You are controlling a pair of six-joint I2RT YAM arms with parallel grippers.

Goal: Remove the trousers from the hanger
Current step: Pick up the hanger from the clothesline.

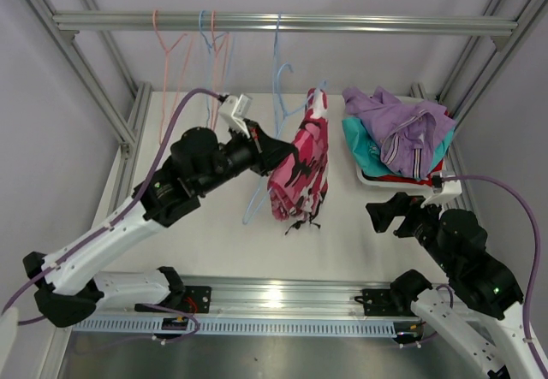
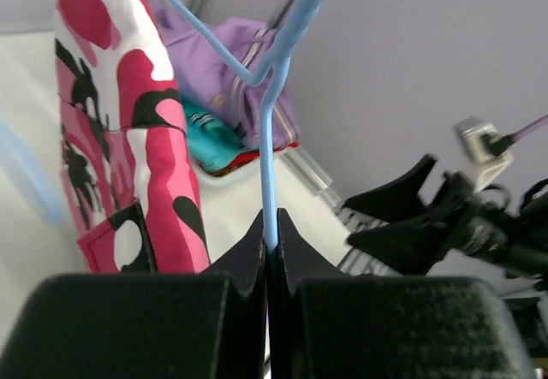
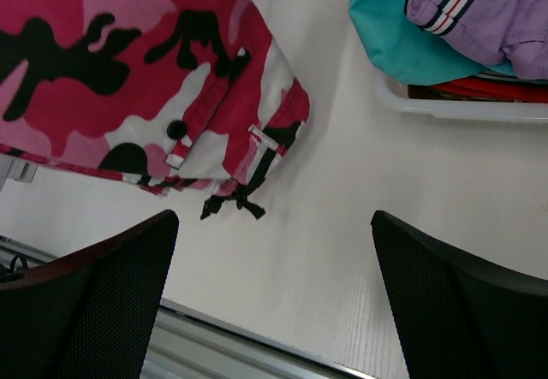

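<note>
The pink camouflage trousers (image 1: 301,167) hang folded over a light-blue hanger (image 1: 277,78) above the table's middle. My left gripper (image 1: 272,151) is shut on the hanger's wire (image 2: 272,139), just left of the cloth (image 2: 128,139). The jaws pinch the thin blue wire at their tips (image 2: 270,225). My right gripper (image 1: 385,215) stands open low at the right, below and right of the trousers' hem (image 3: 214,152), with nothing between its fingers (image 3: 274,216). Lilac trousers (image 1: 402,127), teal trousers (image 1: 364,150) and red trousers (image 3: 479,88) lie piled in a white basket (image 1: 449,189).
Bare pink (image 1: 163,50) and blue (image 1: 210,45) hangers hang from the metal rail (image 1: 342,24) at the back left. Frame posts (image 1: 68,62) stand at both sides. A metal track (image 1: 274,293) runs along the table's near edge.
</note>
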